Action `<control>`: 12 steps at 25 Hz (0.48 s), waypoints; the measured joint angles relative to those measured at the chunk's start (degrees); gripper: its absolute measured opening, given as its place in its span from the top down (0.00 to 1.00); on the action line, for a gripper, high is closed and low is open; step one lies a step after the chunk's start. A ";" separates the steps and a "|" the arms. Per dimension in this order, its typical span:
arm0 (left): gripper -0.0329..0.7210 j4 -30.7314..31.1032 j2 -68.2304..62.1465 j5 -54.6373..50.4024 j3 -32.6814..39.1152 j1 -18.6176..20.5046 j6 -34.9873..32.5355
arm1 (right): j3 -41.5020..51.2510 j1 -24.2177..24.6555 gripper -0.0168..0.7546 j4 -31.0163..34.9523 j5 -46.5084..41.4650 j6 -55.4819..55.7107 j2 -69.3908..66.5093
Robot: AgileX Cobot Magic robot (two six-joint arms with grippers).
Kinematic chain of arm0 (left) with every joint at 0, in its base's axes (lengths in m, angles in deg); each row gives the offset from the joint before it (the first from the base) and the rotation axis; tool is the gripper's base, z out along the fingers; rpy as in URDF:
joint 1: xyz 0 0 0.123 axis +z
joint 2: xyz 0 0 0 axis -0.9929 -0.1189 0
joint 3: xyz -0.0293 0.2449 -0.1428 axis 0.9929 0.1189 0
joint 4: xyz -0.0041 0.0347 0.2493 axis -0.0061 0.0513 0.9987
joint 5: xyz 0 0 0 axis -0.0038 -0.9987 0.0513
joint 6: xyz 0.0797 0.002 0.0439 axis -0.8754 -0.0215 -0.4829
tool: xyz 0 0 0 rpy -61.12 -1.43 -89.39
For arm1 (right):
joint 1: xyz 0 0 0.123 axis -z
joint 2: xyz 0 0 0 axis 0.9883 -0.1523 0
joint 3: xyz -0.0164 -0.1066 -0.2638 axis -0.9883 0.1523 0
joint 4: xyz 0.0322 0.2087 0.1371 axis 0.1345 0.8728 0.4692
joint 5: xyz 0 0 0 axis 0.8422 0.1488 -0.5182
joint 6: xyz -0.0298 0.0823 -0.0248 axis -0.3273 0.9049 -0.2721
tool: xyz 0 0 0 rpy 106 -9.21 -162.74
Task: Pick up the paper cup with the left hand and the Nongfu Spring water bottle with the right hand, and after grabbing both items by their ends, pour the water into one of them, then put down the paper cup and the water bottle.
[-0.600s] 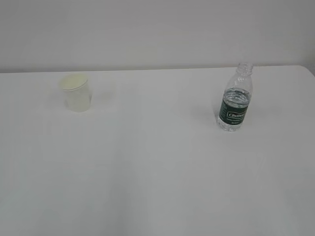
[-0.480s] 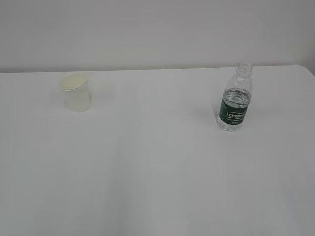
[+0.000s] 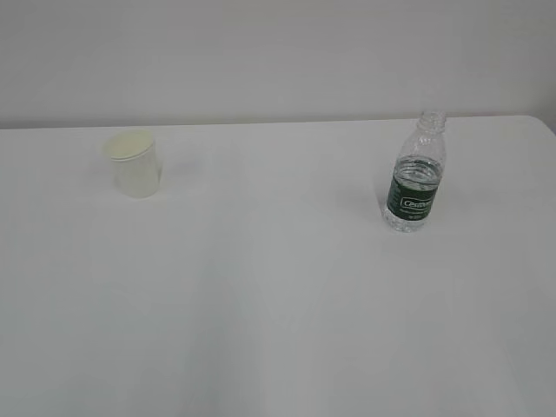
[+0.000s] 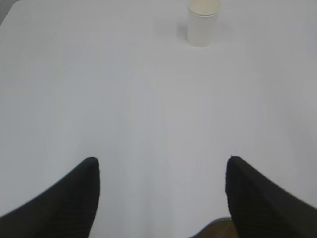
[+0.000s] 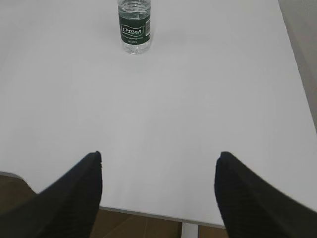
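Two things stand on my plain white worktop, well apart from each other. On the left, towards the back, sits the small pale cream tapered paper cup, upright. On the right stands the small clear ribbed plastic bottle with its dark green label band, upright, capless, clear water showing above the label. My left pincer hangs released over bare worktop, the cup far ahead of it. My right pincer is likewise spread wide and grasping nothing, near the worktop's front edge, the bottle well ahead.
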 joint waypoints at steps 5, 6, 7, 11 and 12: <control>0.21 0.00 0.00 0.00 0.00 0.00 0.00 | 0.00 0.00 0.27 0.00 0.00 0.00 0.00; 0.21 0.00 0.00 0.00 0.00 0.00 0.00 | 0.00 0.00 0.27 0.00 0.00 0.00 0.00; 0.21 0.00 0.00 0.00 0.00 0.00 0.00 | 0.00 0.00 0.27 0.00 0.00 0.00 0.00; 0.22 0.00 0.00 0.00 0.00 0.00 0.00 | 0.00 0.00 0.27 0.00 0.00 0.00 0.00; 0.22 0.00 0.00 0.00 0.00 0.00 0.00 | 0.00 0.00 0.27 0.00 0.00 0.00 0.00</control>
